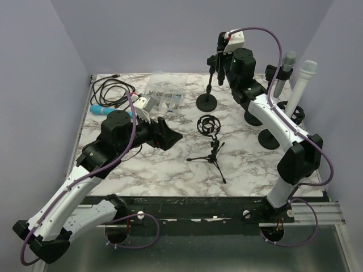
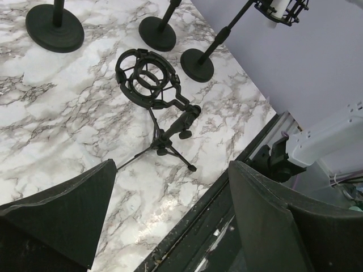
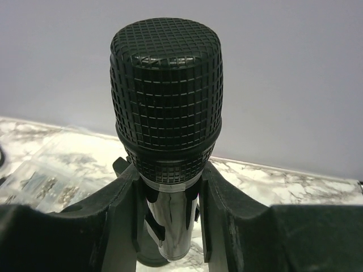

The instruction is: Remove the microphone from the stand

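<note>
R gripper [image 3: 168,195] is clamping just below the head of a black mesh-headed microphone [image 3: 166,85], which is standing upright in its black round-base stand [image 1: 207,102] near the marble desk's [image 1: 159,170] far edge. Exit path is looking like straight up. L gripper [image 2: 172,181], jaws apart, is hovering farther off, facing an empty black shock-mount tripod [image 1: 209,133] mid-desk.

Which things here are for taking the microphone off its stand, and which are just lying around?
For the job:
- black microphone
- round-base stand under it
- right gripper, shut on the black microphone

Just lying about:
- empty shock mount on its tripod
- grey microphone
- white microphone
- black cables
- box of small parts
</note>
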Robot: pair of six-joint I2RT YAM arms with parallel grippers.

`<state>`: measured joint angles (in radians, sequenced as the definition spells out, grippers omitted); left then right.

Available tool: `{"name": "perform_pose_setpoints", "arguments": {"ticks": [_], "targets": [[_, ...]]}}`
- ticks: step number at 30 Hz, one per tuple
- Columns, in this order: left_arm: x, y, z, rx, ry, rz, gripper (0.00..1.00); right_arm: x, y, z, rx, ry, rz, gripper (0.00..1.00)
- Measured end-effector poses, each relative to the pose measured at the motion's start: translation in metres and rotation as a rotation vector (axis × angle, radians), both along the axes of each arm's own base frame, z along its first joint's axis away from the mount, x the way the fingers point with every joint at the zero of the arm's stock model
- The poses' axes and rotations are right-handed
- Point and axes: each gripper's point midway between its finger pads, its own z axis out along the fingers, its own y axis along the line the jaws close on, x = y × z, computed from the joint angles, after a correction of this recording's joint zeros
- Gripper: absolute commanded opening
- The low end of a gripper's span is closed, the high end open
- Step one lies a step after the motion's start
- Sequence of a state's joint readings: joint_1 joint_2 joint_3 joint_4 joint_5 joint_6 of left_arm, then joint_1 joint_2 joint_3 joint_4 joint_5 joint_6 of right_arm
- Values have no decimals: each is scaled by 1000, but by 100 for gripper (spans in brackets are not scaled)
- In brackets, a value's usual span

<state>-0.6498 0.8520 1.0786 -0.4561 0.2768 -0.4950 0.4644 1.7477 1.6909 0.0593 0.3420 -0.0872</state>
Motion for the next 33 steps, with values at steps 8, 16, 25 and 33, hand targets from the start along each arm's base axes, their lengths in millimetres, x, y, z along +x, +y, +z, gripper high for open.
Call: {"name": "perform_pose_setpoints", "arguments": {"ticks": [8,16,25,33], "targets": [[16,-2,7,-24,-17,4,85,-40,24,5,-38,-6,240,1],[49,-11,28,-65,-44,-8,85,-73,52,2,-53,26,467,1],[88,-20,52,-61,-176,-58,99,-97,72,4,-50,19,638,1],[163,-27,54,-5,-322,-112,94,-105,78,1,-48,30,692,1]]}}
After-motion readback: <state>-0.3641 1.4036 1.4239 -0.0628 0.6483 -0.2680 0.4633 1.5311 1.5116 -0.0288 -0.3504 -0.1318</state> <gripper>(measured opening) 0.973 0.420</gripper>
